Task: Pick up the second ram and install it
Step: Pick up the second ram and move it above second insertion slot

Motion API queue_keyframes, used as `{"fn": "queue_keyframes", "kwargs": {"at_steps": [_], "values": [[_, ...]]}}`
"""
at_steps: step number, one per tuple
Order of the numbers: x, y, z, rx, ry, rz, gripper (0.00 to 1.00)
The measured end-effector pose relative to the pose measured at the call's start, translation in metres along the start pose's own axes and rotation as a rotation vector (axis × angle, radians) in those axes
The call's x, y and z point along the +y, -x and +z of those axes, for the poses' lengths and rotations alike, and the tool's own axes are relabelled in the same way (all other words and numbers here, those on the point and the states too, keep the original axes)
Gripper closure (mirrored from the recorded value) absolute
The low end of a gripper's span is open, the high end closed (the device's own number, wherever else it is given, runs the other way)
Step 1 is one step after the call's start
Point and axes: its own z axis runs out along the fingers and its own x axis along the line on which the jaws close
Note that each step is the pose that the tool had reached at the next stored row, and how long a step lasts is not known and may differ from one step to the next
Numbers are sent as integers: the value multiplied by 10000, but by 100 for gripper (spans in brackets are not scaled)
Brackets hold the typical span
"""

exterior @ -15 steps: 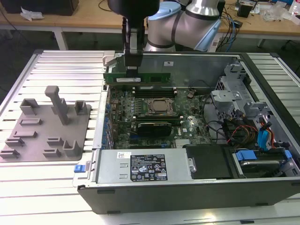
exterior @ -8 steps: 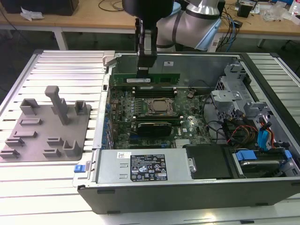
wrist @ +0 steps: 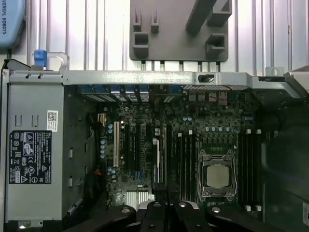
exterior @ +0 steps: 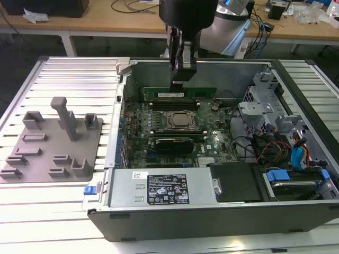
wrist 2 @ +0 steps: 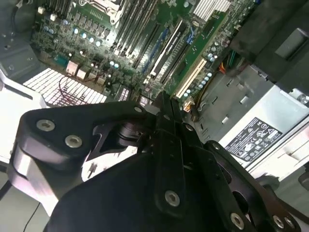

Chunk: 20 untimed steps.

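Note:
In the exterior view the second ram (exterior: 180, 93), a long green stick with a small white label, stands on edge along the back of the motherboard (exterior: 212, 138), just behind the CPU socket (exterior: 181, 120). My gripper (exterior: 178, 82) comes straight down from above and is shut on the stick's top edge near its middle. In the first wrist view the ram (wrist: 159, 169) runs edge-on out from between the black fingers (wrist: 150, 212), beside the empty memory slots (wrist: 186, 164). The second wrist view shows the gripper (wrist 2: 166, 101) over the board.
The open computer case (exterior: 122, 159) has a power supply (exterior: 164, 188) along its near wall and drive bays with cables (exterior: 286, 148) at the exterior view's right. A grey fixture tray (exterior: 37, 153) lies on the slatted table outside the case at the exterior view's left.

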Motion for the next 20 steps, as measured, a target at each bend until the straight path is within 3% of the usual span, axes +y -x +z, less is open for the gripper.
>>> {"fn": "queue_keyframes", "kwargs": {"at_steps": [3, 8, 20], "values": [[-1, 1, 3, -2, -1, 0, 91], [-8, 54, 125, 7, 6, -1, 91], [-28, 169, 288, 16, 13, 0, 91]]}}
